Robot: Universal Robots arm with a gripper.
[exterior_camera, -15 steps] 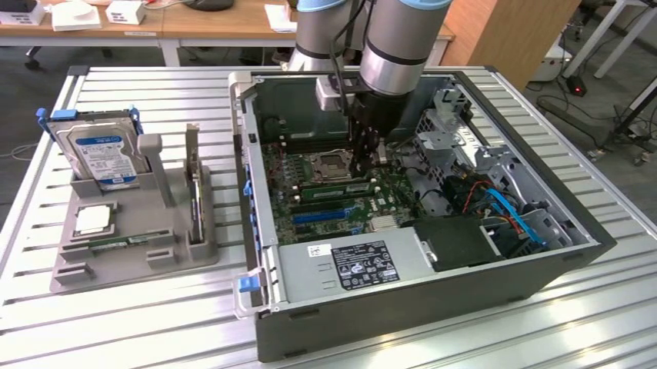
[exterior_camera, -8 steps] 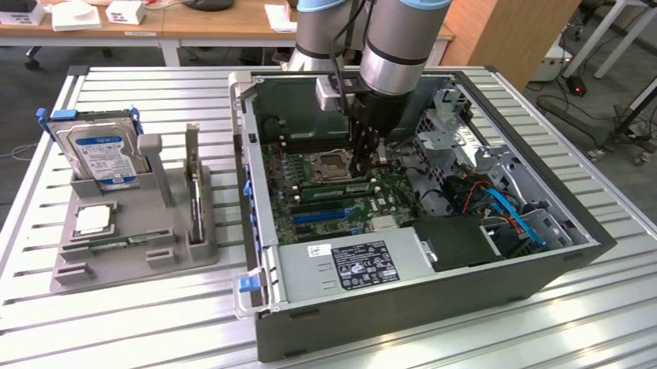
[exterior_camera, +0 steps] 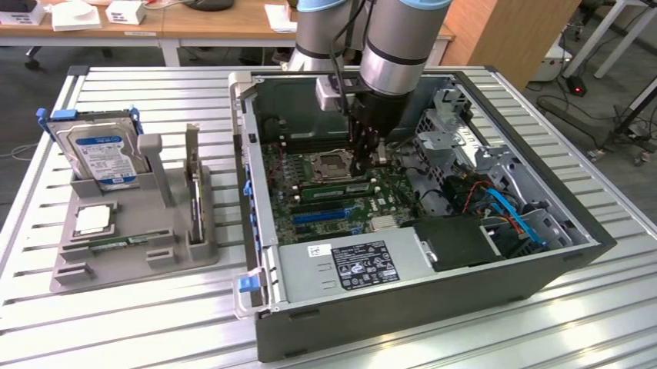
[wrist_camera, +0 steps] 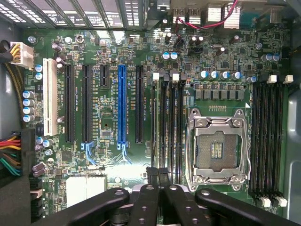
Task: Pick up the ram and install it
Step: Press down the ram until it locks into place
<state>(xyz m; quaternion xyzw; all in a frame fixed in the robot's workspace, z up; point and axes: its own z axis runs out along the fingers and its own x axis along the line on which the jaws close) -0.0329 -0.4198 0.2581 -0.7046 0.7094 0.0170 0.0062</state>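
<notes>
I am watching the pincer hanging clenched, nothing between its tips, low inside the computer case over the slot bank just beside the CPU socket. I am reading the ram as the thin green strip standing edge-up in that bank, right under the tips. Whether it is sitting fully home I cannot tell.

I am judging it as light and stiff along its length, yet brittle. It is a bare board that is taking pressure straight down its top edge and nothing sideways. The chips are looking like poor places for contact. The long top edge is looking like the sound place to bear on, and the short ends the place to grip.

Room is looking tight. Neighbouring slots are lying just beside, the socket's metal frame is sitting near on one side, and the white latches are marking the slot ends. Overhead the case is standing open, so I am judging vertical travel free. The case walls and the cable bundle toward the exterior view's right are hemming in sideways motion.
</notes>
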